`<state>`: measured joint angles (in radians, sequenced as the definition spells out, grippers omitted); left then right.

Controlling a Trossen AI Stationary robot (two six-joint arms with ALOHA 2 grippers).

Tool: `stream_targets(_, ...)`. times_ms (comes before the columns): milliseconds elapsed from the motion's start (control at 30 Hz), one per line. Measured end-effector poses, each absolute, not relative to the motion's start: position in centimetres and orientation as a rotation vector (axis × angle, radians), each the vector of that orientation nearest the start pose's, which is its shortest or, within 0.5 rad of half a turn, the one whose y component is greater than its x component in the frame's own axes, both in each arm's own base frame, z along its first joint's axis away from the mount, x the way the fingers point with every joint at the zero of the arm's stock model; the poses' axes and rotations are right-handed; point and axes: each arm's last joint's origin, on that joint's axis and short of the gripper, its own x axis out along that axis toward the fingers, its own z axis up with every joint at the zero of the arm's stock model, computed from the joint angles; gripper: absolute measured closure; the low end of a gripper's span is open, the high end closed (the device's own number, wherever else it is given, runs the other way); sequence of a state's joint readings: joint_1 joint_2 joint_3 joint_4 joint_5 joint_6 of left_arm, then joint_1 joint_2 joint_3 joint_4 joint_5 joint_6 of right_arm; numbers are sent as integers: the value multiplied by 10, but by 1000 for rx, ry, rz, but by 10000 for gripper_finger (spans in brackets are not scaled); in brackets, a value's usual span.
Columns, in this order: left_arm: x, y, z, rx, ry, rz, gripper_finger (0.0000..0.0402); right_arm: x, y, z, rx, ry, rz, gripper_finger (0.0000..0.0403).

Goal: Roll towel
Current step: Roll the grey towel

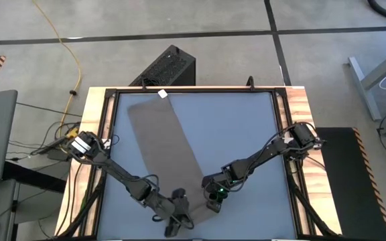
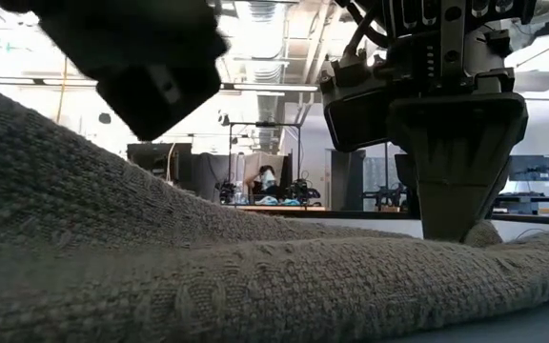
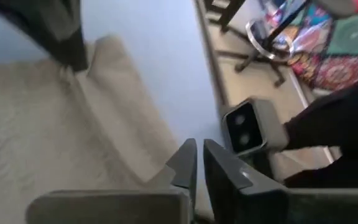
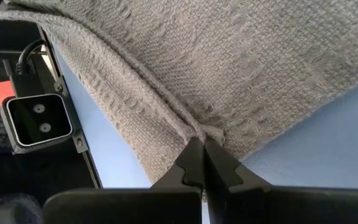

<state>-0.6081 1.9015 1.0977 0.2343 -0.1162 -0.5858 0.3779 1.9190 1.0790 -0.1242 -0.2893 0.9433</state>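
No writing could be read; the small white tag [image 1: 163, 94] at the towel's far end looked blank. The towel [image 1: 163, 140] lay as a long strip, its long axis running from the upper left of the high view down to the lower centre. Both arms reached in low from the sides. The left gripper [image 1: 179, 213] sat at the strip's near end, fingers nearly shut above the towel. The right gripper [image 1: 214, 201] pinched the near right corner, fingers clenched on a fold of cloth.
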Motion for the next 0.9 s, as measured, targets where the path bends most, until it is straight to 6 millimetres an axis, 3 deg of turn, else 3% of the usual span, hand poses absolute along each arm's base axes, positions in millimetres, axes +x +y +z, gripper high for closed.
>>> stream_targets(333, 327, -225, 161, -315, 759, -416, 401, 345, 141, 130, 821, 1206, 119, 382)
stream_targets(633, 317, -221, 149, -272, 919, -385, 401, 345, 142, 130, 828, 1202, 101, 378)
stream_targets(900, 315, -221, 148, -251, 914, -343, 401, 344, 145, 131, 824, 1202, 107, 358)
